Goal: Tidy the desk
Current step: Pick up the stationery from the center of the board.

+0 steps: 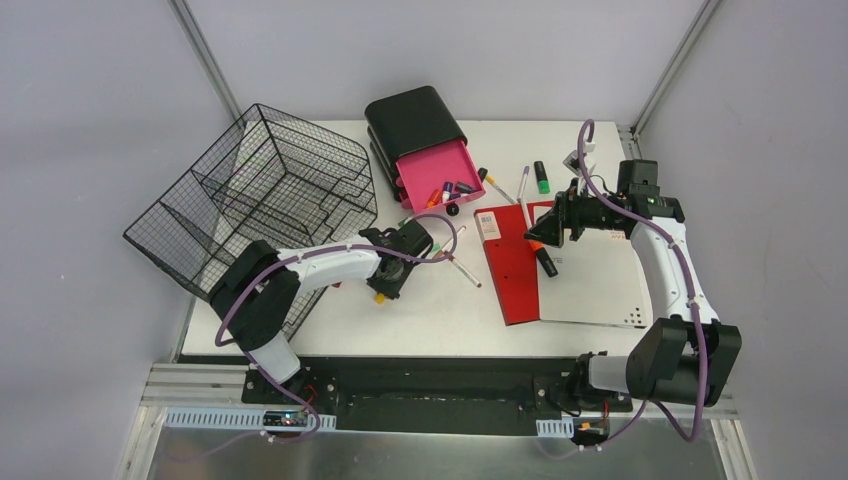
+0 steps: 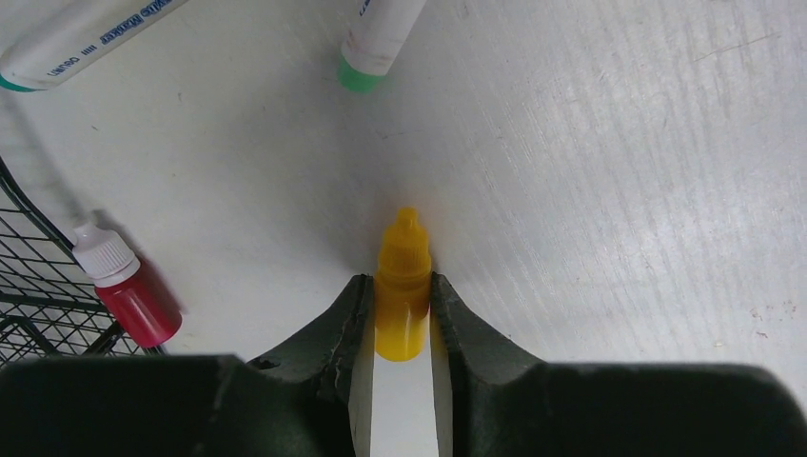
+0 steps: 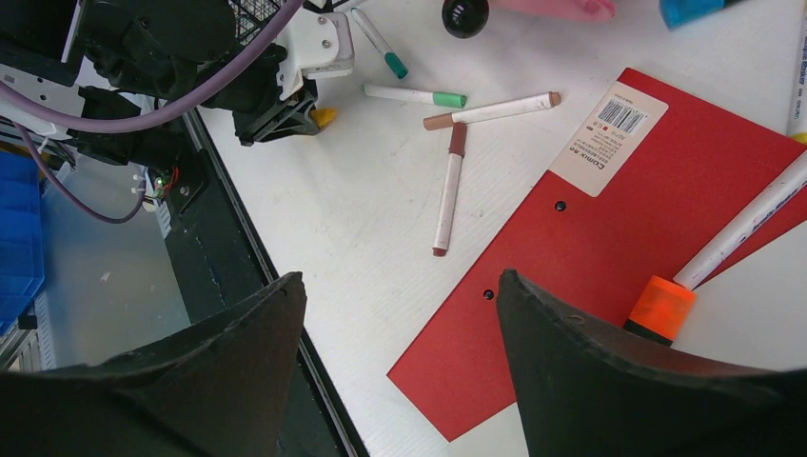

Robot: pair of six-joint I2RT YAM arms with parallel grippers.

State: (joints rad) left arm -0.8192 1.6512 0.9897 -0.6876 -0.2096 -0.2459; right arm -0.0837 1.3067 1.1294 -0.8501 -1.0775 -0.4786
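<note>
On the white desk (image 1: 440, 310) lies a small yellow dropper bottle (image 2: 403, 286), cap pointing away from me. My left gripper (image 2: 401, 281) is shut on it, both pads pressed against its sides, low over the desk just right of the wire basket (image 1: 260, 190). In the top view the bottle (image 1: 379, 297) shows as a yellow spot below that gripper (image 1: 388, 285). My right gripper (image 3: 400, 286) hangs open and empty above the left edge of the red-and-white notebook (image 3: 609, 219); from above this gripper (image 1: 540, 232) is at right centre.
A red bottle with a white cap (image 2: 128, 290) lies beside the basket wire (image 2: 29, 286). Two green-tipped markers (image 2: 381, 38) lie ahead of the left gripper. An orange highlighter (image 3: 661, 307) rests on the notebook. Brown-tipped markers (image 3: 447, 186) are scattered mid-desk. The pink drawer (image 1: 435, 170) stands open with small items.
</note>
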